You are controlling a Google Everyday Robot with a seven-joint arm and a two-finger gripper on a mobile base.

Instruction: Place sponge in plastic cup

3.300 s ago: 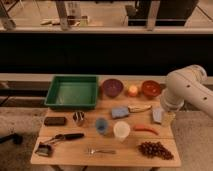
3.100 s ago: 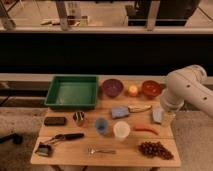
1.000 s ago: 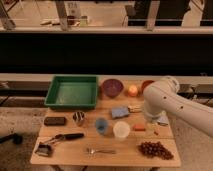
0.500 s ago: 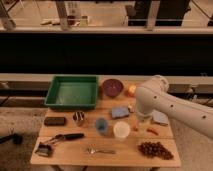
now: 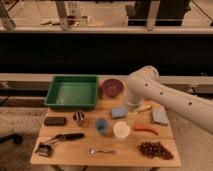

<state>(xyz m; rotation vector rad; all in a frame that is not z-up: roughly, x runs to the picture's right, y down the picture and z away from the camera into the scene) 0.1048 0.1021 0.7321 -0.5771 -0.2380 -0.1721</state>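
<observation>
Blue-grey sponge (image 5: 119,112) lies near the plastic cup (image 5: 101,125), hand (image 5: 131,103) well above.

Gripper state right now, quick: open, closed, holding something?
Gripper: cannot be told. It hangs well above the table, just behind and right of the sponge.

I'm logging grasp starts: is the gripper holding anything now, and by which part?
Nothing that shows: the gripper hangs well above the sponge, which lies flat on the table, apart from the plastic cup.
</observation>
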